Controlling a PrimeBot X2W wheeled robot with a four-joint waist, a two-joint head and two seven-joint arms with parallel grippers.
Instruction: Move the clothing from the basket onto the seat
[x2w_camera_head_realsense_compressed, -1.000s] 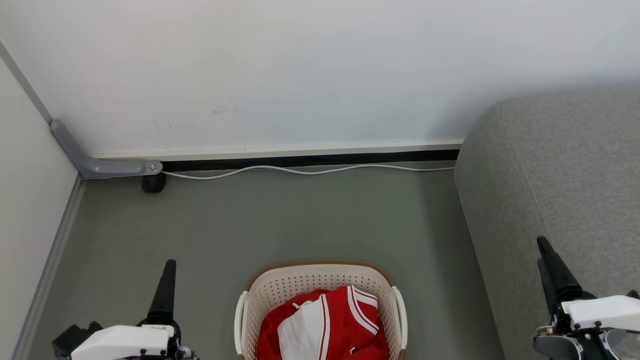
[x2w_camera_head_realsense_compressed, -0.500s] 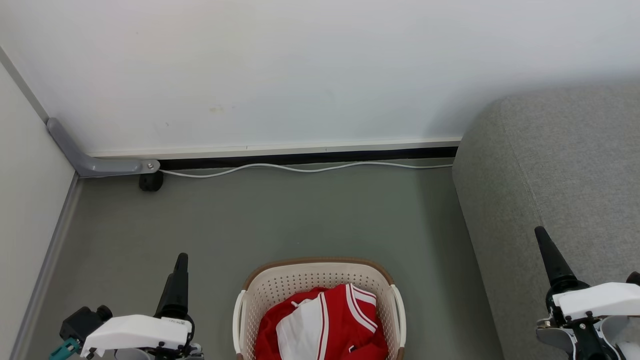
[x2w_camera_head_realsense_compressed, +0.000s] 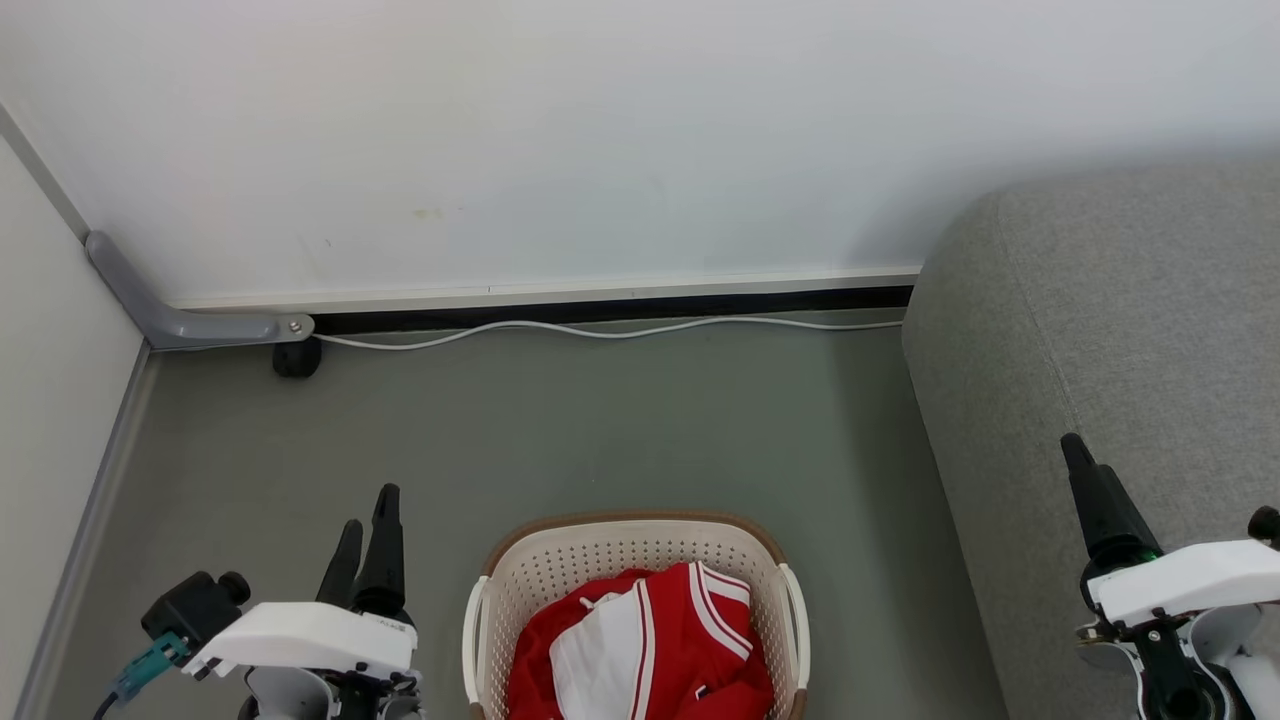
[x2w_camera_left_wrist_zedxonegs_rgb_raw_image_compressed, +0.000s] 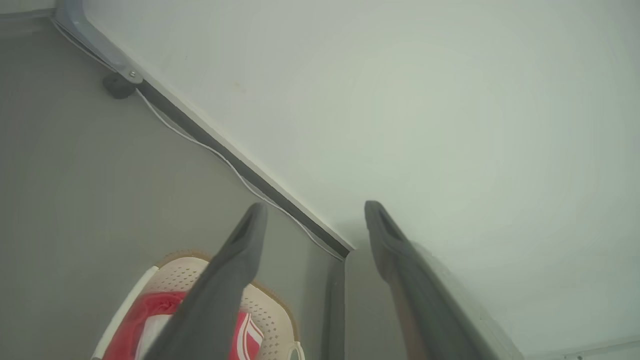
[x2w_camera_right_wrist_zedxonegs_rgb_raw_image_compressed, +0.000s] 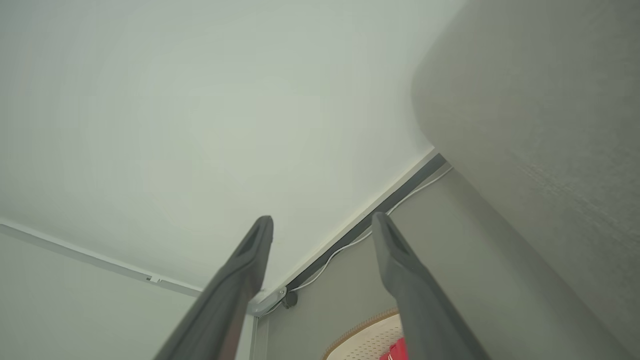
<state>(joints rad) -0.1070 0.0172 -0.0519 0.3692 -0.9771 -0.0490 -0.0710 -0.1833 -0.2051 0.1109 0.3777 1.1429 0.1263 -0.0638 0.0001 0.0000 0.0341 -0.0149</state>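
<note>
My left gripper (x2w_camera_head_realsense_compressed: 368, 510) hangs over the grey floor (x2w_camera_head_realsense_compressed: 600, 420) with its two dark fingers parted and empty. My right gripper (x2w_camera_right_wrist_zedxonegs_rgb_raw_image_compressed: 322, 218), likewise spread and holding nothing, hovers at the large grey fabric sofa (x2w_camera_head_realsense_compressed: 1120, 330). Between them, near me, the cream perforated plastic basket (x2w_camera_head_realsense_compressed: 630, 522) stands on the floor just left of the sofa, holding the crumpled red-and-white jersey clothing (x2w_camera_head_realsense_compressed: 650, 650).

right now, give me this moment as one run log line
phase: pre-grasp | clothing: in basket | seat: right of basket | left pincer: open, empty | right pincer: open, empty
</note>
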